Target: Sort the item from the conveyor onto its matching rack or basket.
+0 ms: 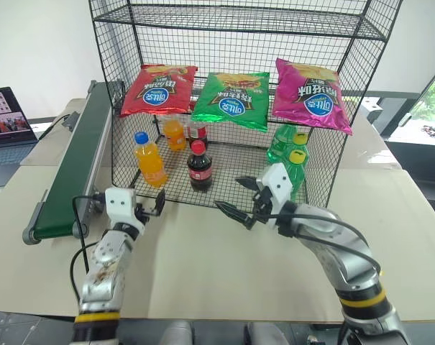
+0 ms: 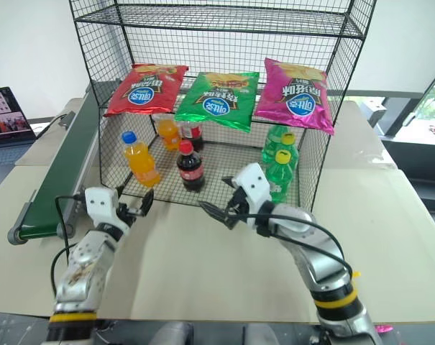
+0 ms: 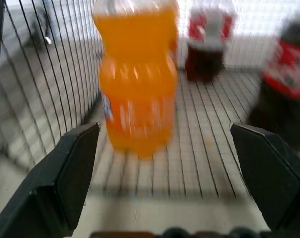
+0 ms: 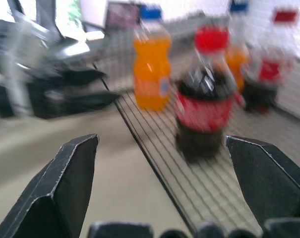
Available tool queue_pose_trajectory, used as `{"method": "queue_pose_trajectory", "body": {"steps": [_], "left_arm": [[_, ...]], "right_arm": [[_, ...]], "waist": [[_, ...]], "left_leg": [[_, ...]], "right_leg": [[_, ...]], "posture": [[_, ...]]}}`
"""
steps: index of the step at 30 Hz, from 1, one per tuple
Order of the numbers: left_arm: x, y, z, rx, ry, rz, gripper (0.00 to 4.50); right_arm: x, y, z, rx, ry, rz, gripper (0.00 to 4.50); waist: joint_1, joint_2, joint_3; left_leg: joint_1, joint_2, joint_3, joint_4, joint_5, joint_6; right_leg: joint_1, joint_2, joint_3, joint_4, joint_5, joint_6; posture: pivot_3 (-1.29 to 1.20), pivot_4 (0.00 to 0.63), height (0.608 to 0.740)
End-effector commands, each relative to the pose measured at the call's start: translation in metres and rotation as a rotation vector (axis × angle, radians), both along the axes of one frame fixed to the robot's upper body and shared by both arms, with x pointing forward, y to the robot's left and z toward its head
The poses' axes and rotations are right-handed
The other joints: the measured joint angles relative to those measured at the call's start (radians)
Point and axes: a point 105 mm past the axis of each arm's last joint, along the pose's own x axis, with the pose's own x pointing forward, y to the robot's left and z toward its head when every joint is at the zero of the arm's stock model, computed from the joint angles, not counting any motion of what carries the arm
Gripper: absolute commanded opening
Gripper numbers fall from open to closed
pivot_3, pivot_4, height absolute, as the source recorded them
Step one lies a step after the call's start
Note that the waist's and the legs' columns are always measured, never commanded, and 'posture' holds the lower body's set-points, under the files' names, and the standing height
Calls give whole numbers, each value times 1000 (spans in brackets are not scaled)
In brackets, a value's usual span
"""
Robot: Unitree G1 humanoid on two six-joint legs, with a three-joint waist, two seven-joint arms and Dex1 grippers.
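The item, an orange drink bottle (image 1: 149, 159) with a blue cap, stands upright at the front left of the cage's black mesh bottom tier (image 1: 228, 188). My left gripper (image 1: 154, 206) is open and empty, level over the table just in front of the cage, with the bottle (image 3: 137, 94) a short way ahead of its fingers. My right gripper (image 1: 233, 195) is also open and empty, in front of the cage near the cola bottle (image 4: 202, 111). The dark green conveyor (image 1: 77, 169) runs along the cage's left side with nothing on it.
On the bottom tier stand a cola bottle (image 1: 199, 167), a smaller orange bottle (image 1: 174, 134), a second cola (image 1: 197, 131) and green bottles (image 1: 292, 154). Red (image 1: 158, 90), green (image 1: 231, 98) and pink (image 1: 310, 95) chip bags lie on the shelf above. A laptop (image 1: 7, 118) sits far left.
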Motion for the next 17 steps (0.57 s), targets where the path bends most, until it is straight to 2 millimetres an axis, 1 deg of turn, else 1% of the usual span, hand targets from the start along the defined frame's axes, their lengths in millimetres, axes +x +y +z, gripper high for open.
{"method": "queue_pose_trajectory", "body": {"steps": [1,3,8,12,15,17], "left_arm": [[-16,-12,5,31,19,-82,4484],[-21,-10,-2,43,49,-74,4484],[-26,-12,-13,51,71,-49,4484],[-26,-20,-15,25,72,-65,4484],[-24,-22,-19,25,81,-85,4484],[-23,-25,-21,-19,105,-121,4484]], "right_arm": [[-5,-17,-3,-22,-81,-114,4500],[-6,-26,-19,-26,-56,-192,4500],[-8,-43,-43,-18,-37,-354,4500],[-9,-54,-48,3,-37,-442,4500],[-8,-56,-49,7,-42,-464,4500],[-6,-56,-49,10,-43,-470,4500]], "waist": [[1,1,0],[1,1,0],[-1,1,0],[0,1,0],[-1,1,0],[0,1,0]], "left_leg": [[0,0,0,0,0,0],[0,0,0,1,0,-1],[0,0,1,1,0,-1],[0,0,1,1,0,-1],[0,0,1,1,0,-1],[0,0,1,1,0,-1]], "right_leg": [[0,0,0,0,-1,1],[1,0,0,-1,-4,7],[0,1,1,-1,-5,7],[0,0,1,-2,-5,7],[0,0,1,-2,-5,7],[0,0,1,-1,-5,7]], "posture": [[0,150,738],[0,150,738],[0,150,738],[0,150,738],[0,150,738],[0,150,738]]}}
